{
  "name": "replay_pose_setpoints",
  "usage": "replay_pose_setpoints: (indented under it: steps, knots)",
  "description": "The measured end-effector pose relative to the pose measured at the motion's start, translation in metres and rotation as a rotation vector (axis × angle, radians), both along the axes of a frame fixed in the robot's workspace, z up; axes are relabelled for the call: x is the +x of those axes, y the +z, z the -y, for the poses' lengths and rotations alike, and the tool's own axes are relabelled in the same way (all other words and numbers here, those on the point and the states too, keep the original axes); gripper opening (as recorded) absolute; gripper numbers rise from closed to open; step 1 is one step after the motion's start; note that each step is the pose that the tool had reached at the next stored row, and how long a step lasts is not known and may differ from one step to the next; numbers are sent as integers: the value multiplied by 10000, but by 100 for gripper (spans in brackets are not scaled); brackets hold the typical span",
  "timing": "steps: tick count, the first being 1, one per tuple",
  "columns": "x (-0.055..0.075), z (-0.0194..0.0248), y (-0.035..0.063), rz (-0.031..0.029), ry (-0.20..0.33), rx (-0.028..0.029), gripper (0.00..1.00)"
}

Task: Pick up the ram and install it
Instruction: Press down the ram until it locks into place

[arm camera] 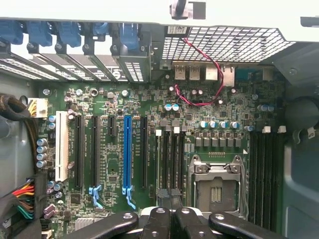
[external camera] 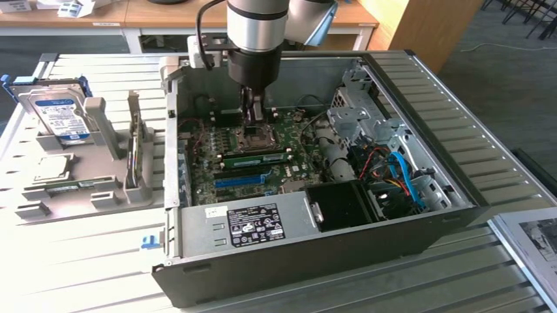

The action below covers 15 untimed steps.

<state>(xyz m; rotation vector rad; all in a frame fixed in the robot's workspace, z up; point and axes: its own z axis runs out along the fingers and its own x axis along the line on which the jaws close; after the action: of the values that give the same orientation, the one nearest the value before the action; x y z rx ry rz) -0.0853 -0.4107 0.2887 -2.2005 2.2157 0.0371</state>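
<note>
In the exterior view the ram (external camera: 257, 157), a long green stick, lies across the motherboard (external camera: 209, 176) in a slot between the CPU socket (external camera: 252, 138) and the blue slot (external camera: 239, 179). My gripper (external camera: 254, 119) reaches down into the open computer case (external camera: 452, 163), a little above the socket and the ram. The wrist view has the gripper (arm camera: 169, 196) shut, fingertips together with nothing visible between them. It hangs over the black memory slots (arm camera: 169, 159) beside the socket (arm camera: 214, 186). I cannot make out the ram there.
A grey holder (external camera: 87, 189) at the exterior view's left carries a hard drive (external camera: 57, 117) and a square chip (external camera: 52, 168). Inside the case are a power supply (external camera: 252, 222), a drive cage (external camera: 366, 111) and blue and red cables (external camera: 400, 176). Case walls close in on all sides.
</note>
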Motion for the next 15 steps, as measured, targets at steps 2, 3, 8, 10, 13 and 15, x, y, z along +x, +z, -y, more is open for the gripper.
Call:
replay_pose_setpoints:
  steps: [2,3,8,10,13,15]
  knots:
    - [0,-1,8,1,0,1,10]
    - [0,-1,12,1,0,1,10]
    - [0,-2,36,0,0,1,10]
    - [0,-3,48,-1,0,0,10]
    - [0,-3,70,0,1,-1,10]
    - [0,-4,86,0,0,0,10]
